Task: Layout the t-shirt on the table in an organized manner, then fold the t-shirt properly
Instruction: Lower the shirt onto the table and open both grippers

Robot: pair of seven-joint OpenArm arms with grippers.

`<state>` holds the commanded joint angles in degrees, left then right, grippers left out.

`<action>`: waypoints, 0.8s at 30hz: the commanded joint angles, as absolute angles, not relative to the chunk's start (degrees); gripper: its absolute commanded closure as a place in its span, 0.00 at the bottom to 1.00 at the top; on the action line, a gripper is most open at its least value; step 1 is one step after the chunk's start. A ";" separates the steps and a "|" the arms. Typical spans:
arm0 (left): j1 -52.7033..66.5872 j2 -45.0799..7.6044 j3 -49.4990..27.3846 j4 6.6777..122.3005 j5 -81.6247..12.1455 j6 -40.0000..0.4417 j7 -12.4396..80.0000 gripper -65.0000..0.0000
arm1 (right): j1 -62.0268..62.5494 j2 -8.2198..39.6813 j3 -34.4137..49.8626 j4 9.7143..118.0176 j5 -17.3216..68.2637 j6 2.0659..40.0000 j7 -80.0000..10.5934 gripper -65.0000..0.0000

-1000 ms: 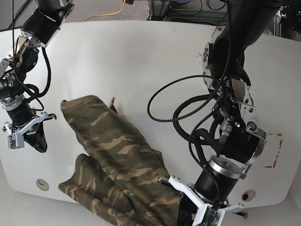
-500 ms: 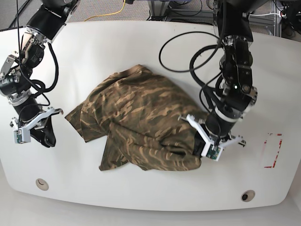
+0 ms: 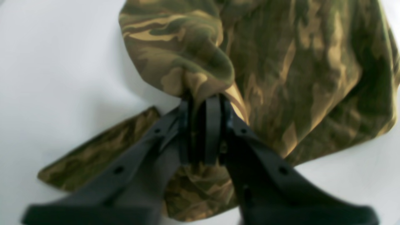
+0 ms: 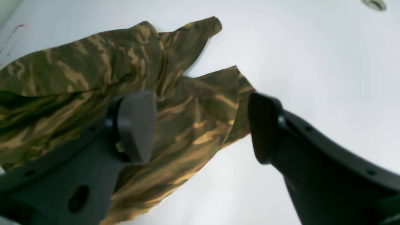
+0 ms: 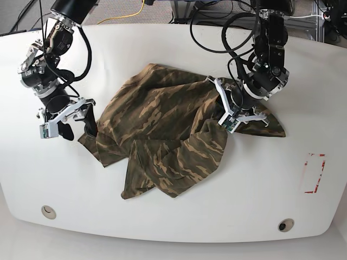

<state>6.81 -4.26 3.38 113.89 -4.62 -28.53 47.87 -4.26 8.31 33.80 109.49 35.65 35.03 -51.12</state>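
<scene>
The table (image 5: 162,49) is a broad glossy white top carrying the t-shirt (image 5: 162,130), which lies crumpled across its middle, spreading from the left arm's side toward the near edge. At the shirt's right side the left gripper (image 3: 200,125) is clenched on a bunched fold of the camouflage cloth. At the shirt's left edge the right gripper (image 4: 200,125) has its fingers spread wide, grasping nothing, just above the fabric

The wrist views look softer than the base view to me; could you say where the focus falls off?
Left wrist: the fingers and t-shirt are both soft. Right wrist: fingers blurred, cloth slightly soft. Base: sharp throughout, with glare on the table.
</scene>
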 joint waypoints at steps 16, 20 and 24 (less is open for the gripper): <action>8.75 -9.45 -8.48 113.71 -4.88 -28.88 51.12 0.26 | -14.81 3.74 33.54 109.41 37.14 35.38 -51.21 0.31; 8.40 -9.80 -10.59 113.98 -4.97 -28.97 51.12 0.26 | -17.45 1.63 33.36 109.23 38.29 35.30 -51.21 0.30; 6.55 -9.80 -11.38 114.07 -5.05 -28.97 51.12 0.26 | -18.51 -0.48 32.75 109.05 38.29 35.21 -51.30 0.30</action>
<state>6.55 -9.80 -11.38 114.07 -5.05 -28.97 51.12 -18.51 -0.48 32.75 109.05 38.29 35.21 -51.30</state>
